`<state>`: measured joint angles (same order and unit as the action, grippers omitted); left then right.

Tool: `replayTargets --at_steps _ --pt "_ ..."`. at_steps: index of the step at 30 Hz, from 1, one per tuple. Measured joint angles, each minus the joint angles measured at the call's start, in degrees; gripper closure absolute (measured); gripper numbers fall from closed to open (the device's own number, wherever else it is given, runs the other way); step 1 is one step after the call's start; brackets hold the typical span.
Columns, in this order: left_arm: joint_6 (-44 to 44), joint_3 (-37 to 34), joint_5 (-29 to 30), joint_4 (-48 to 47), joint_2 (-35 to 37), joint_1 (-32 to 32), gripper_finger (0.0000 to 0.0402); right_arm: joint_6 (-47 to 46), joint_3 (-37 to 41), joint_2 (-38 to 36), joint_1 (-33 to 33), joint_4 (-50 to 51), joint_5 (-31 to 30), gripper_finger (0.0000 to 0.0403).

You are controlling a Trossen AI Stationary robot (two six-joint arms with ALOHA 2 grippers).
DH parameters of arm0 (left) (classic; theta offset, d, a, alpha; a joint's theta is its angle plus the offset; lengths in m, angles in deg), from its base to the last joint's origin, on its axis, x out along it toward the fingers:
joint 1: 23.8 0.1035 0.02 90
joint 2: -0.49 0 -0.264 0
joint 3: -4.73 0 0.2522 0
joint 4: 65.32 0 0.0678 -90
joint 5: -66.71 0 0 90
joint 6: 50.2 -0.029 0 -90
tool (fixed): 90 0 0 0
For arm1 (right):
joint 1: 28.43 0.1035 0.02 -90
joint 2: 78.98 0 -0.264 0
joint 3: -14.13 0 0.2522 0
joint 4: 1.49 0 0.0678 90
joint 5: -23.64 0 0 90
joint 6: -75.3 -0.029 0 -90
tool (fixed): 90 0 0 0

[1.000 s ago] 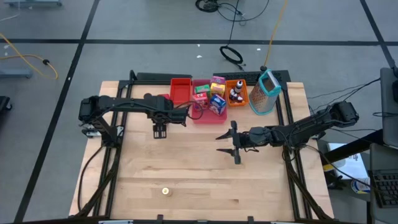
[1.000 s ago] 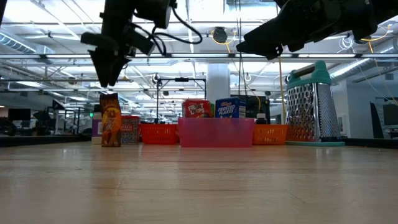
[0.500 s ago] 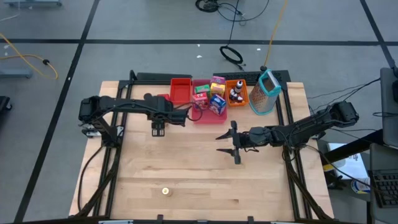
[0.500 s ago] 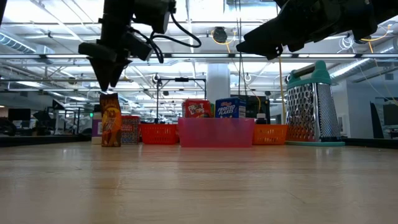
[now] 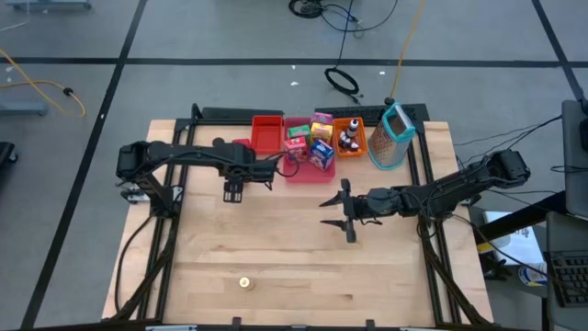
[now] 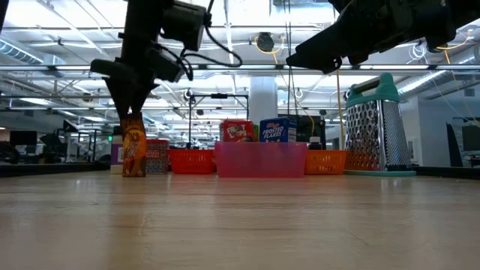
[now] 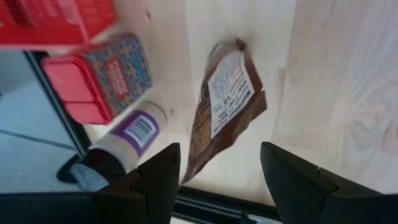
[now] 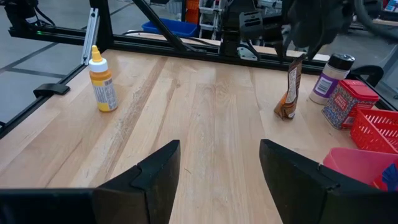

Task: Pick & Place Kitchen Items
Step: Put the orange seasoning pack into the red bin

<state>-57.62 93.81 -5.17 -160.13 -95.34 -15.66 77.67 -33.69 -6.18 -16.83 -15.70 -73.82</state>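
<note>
The left gripper hangs, jaws spread, just over an upright brown pouch; the right gripper hovers mid-table, jaws spread. A blue box reads "Frosted Flakes".

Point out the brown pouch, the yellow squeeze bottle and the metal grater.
brown pouch (image 7: 225, 112), left wrist view, on its white label.
yellow squeeze bottle (image 8: 101, 83), right wrist view, on its body.
metal grater (image 6: 379, 129), low view, on its perforated face.
</note>
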Motion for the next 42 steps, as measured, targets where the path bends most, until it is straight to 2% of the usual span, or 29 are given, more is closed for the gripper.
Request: replayTargets --at_steps 6,9,12,20,37,42 --pt "-1.16 -3.65 -0.06 2.69 0.00 0.98 0.0179 0.02 0.00 0.00 0.00 0.00 0.00 0.0190" --pt "-1.29 -4.50 -0.04 3.22 0.00 1.52 0.0201 0.02 0.00 0.00 0.00 0.00 0.00 0.0190" --pt "-1.39 -4.59 -0.04 3.79 0.00 1.75 0.0243 0.02 0.00 0.00 0.02 -0.02 0.00 0.0190" --pt "-2.34 -4.59 -2.02 4.91 -0.02 3.27 0.0389 0.00 0.00 0.00 0.02 -0.02 -0.02 0.0190" --pt "0.78 -4.36 -3.49 0.73 -0.03 4.11 0.0400 0.02 0.00 0.00 0.02 -0.02 -0.02 0.0190" --pt "0.94 0.55 -3.53 -0.49 -0.09 3.75 0.0400 0.04 0.00 0.00 0.02 -0.04 -0.02 0.0190"
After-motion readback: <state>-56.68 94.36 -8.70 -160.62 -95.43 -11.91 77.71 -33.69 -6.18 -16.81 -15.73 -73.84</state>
